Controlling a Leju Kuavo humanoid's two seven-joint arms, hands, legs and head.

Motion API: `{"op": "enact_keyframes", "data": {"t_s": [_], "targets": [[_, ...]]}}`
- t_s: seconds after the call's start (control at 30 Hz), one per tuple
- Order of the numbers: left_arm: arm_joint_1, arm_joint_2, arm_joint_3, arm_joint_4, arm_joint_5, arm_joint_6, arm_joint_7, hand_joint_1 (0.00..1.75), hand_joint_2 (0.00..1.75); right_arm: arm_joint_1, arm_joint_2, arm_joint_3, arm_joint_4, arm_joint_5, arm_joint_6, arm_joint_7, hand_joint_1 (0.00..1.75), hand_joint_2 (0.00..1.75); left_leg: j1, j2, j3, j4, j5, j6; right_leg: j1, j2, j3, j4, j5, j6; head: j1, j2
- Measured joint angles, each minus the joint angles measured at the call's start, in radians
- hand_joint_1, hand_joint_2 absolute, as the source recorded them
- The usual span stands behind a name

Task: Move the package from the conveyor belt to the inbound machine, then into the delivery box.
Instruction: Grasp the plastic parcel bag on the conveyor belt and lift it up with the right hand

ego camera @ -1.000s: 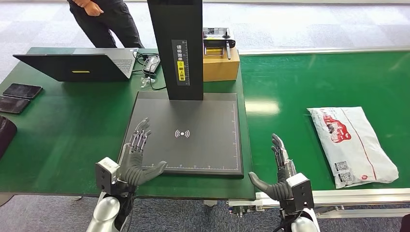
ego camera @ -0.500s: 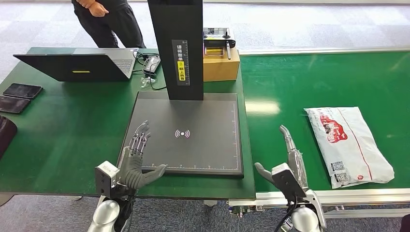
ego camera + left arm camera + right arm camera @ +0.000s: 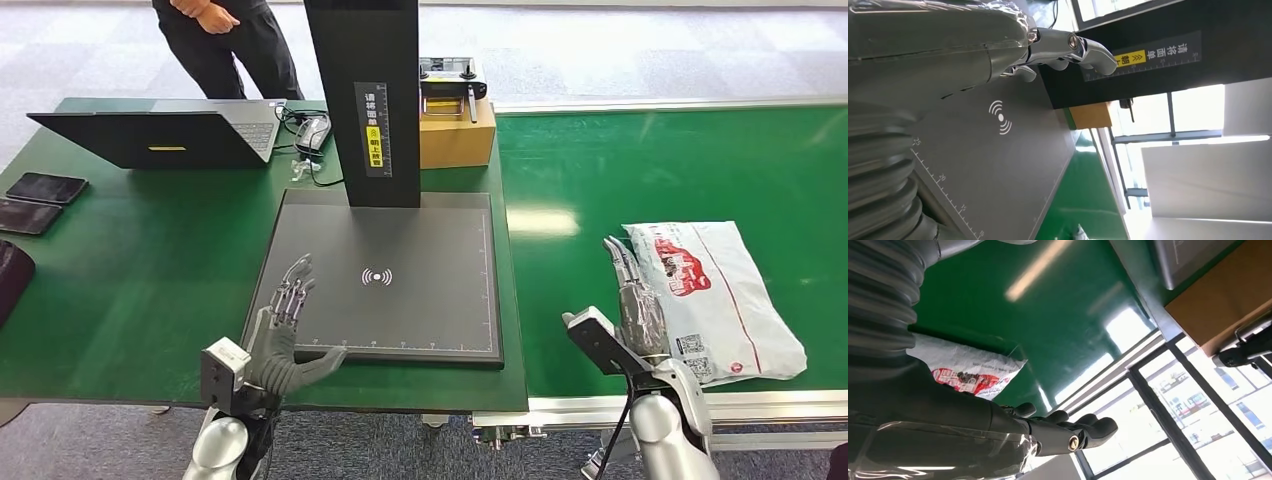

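one right robot hand [image 3: 632, 305] open beside package [image 3: 720, 290] on conveyor belt [image 3: 640, 180].

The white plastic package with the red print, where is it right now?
In the head view the white plastic package lies on the green conveyor belt, at the right, beside the robot's right hand.

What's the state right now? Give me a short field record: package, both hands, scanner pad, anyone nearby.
package: white mailer with red print, lying flat on the green conveyor belt, not lifted
right hand: open, at the package's near-left edge, contact unclear
left hand: open, over the front-left corner of the inbound machine's dark pad
pad: nothing lying on it
person: standing behind the laptop
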Motion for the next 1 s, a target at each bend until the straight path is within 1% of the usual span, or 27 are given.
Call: {"op": "enact_keyframes", "data": {"t_s": [0.2, 0.3, 0.5, 0.7, 0.87, 1.0], "targets": [[0.001, 0.004, -0.002, 0.0, 0.0, 0.004, 0.0, 0.0, 1.75, -0.033, -0.038, 0.003, 0.06, 0.034, -0.02, 0.02, 0.0, 1.75, 0.0, 0.0, 0.0, 0.0, 0.0, 0.0, 0.0, 0.0, 0.0, 0.0, 0.0, 0.0, 0.0, 0.0], [0.001, 0.005, -0.006, 0.0, 0.0, 0.005, 0.0, 0.0, 1.75, -0.068, -0.062, 0.004, 0.113, 0.052, -0.033, 0.038, 0.0, 1.75, 0.0, 0.0, 0.0, 0.0, 0.0, 0.0, 0.0, 0.0, 0.0, 0.0, 0.0, 0.0, 0.0, 0.0], [0.0, 0.008, -0.014, -0.001, -0.006, 0.012, 0.001, 0.0, 1.75, -0.151, -0.118, 0.004, 0.251, 0.137, -0.108, 0.094, 0.0, 1.75, 0.0, 0.0, 0.0, 0.001, 0.0, 0.0, 0.0, 0.0, 0.0, 0.0, 0.0, 0.0, 0.0, 0.0], [0.0, 0.011, -0.02, -0.007, -0.016, 0.023, 0.003, 0.0, 1.75, -0.204, -0.153, 0.004, 0.382, 0.214, -0.184, 0.161, 0.0, 1.75, 0.0, 0.0, 0.0, 0.0, 0.0, 0.0, 0.0, 0.0, 0.0, 0.0, 0.0, 0.0, 0.0, 0.0], [0.0, 0.012, -0.024, -0.008, -0.021, 0.032, 0.003, 0.0, 1.75, -0.227, -0.171, 0.004, 0.46, 0.286, -0.237, 0.248, 0.0, 1.75, 0.0, 0.0, 0.0, 0.0, 0.0, 0.0, 0.0, 0.0, 0.0, 0.0, 0.0, 0.0, 0.0, 0.0], [0.001, 0.012, -0.025, -0.008, -0.023, 0.044, 0.003, 0.0, 1.75, -0.241, -0.177, -0.002, 0.502, 0.295, -0.244, 0.297, 0.0, 1.75, 0.0, 0.0, 0.0, 0.0, 0.0, 0.0, 0.0, 0.0, 0.0, 0.0, 0.0, 0.0, 0.0, 0.0]]}}
